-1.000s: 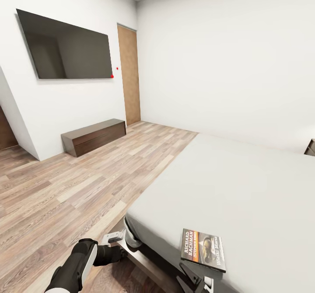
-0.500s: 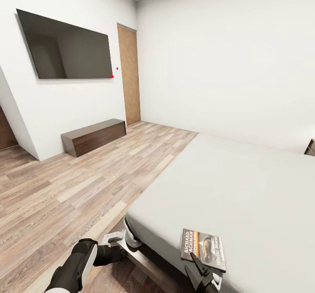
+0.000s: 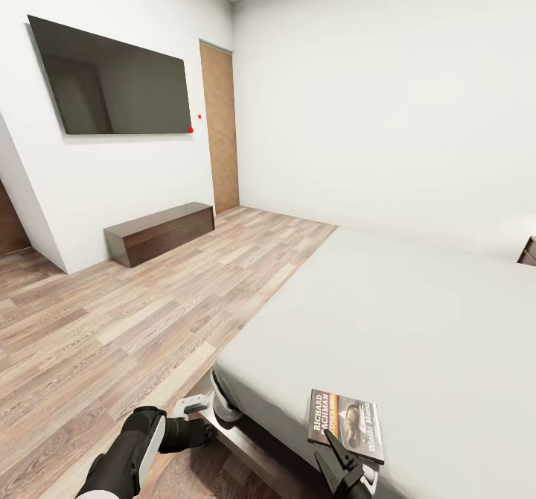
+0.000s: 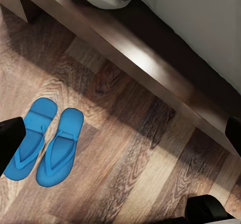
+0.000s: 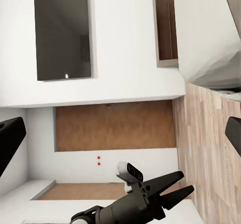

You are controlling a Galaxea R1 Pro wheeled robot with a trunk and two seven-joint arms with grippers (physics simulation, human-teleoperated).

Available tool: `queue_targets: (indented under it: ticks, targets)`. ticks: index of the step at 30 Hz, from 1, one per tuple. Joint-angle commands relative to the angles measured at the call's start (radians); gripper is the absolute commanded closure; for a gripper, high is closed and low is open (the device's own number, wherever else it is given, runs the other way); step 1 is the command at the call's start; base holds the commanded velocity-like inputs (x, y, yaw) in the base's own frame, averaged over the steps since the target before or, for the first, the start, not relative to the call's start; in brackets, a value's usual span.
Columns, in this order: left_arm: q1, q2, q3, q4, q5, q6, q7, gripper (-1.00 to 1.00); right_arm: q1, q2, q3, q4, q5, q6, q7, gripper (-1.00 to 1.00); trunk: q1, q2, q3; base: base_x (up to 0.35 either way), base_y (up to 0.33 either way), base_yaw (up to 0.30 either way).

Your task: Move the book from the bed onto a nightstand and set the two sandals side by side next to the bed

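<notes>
The book [image 3: 346, 424], dark-covered with white lettering, lies flat on the pale grey bed [image 3: 417, 320] near its front corner. My right gripper [image 3: 344, 465] comes up from below with its black fingers at the book's near edge; in the right wrist view [image 5: 120, 133] its fingers stand wide apart, open and empty. The two blue sandals [image 4: 29, 136] [image 4: 60, 146] lie side by side on the wood floor beside the bed's dark frame [image 4: 150, 71]. My left gripper [image 3: 210, 430] [image 4: 120, 133] hangs open above the floor by the bed corner, with the sandals off to one side near one fingertip.
A long dark TV bench [image 3: 160, 232] stands under the wall-mounted TV [image 3: 115, 82], with a wooden door [image 3: 220, 126] beyond. A sliver of dark wood furniture [image 3: 529, 252] shows past the bed's far side. Open plank floor [image 3: 112, 320] lies left of the bed.
My right gripper has risen from below until its fingertips reach the book's near edge. The left wrist has stayed where it was. The book has not moved.
</notes>
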Motion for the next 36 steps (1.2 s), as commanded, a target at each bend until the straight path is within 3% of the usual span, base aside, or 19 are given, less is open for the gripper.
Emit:
queue_targets:
  ticks: [1,8,20,26,36]
  targets:
    - [-0.001,-0.001,0.006,-0.001,-0.011,0.004,-0.009,-1.0,0.0,0.0,0.007,0.0,-0.01,0.01,0.003,-1.0,0.0,0.0,-0.001,0.0,0.0,0.0]
    - [-0.001,-0.001,0.006,-0.001,-0.011,0.004,-0.009,-1.0,0.0,0.0,0.007,0.0,-0.01,0.01,0.003,-1.0,0.015,-0.028,-0.014,0.0,0.0,0.0]
    - [-0.001,-0.001,0.006,-0.001,-0.011,0.004,-0.009,-1.0,-0.001,0.0,0.007,0.0,-0.011,0.01,0.003,-1.0,0.015,-0.028,-0.014,0.0,0.0,0.0]
    - [-0.001,-0.001,0.006,-0.001,-0.011,0.004,-0.009,-1.0,0.0,0.0,0.007,0.0,-0.01,0.01,0.003,-1.0,0.038,-0.07,-0.032,0.0,0.0,0.0]
    - [-0.001,-0.001,0.006,-0.001,-0.011,0.004,-0.009,-1.0,0.0,0.0,0.007,0.0,-0.011,0.01,0.003,-1.0,0.038,-0.07,-0.032,0.0,0.0,0.0]
